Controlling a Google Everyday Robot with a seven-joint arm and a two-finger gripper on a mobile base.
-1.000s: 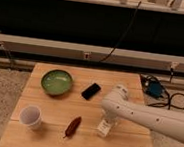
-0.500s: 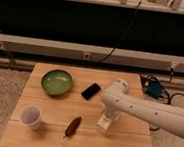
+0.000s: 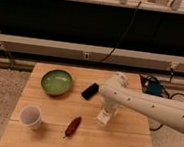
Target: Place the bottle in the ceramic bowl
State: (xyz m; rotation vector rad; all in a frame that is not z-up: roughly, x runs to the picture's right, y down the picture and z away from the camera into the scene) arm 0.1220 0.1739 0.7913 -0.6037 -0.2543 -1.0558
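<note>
The green ceramic bowl (image 3: 57,81) sits at the back left of the wooden table (image 3: 127,140) and holds nothing. My white arm reaches in from the right, and the gripper (image 3: 105,117) points down at the table's middle, well right of the bowl. A pale slim shape (image 3: 103,120) hangs at the gripper's tip just above the wood. It looks like the white bottle, but I cannot tell it apart from the gripper itself.
A black flat rectangular object (image 3: 90,91) lies between the bowl and the gripper. A white cup (image 3: 31,116) stands at the front left. A brown elongated object (image 3: 72,127) lies at the front middle. A blue device with cables (image 3: 154,88) sits off the table's right edge.
The arm has drawn up and back a little, so the gripper and the pale shape at its tip stand slightly higher than a second ago. The table's other objects have not moved.
</note>
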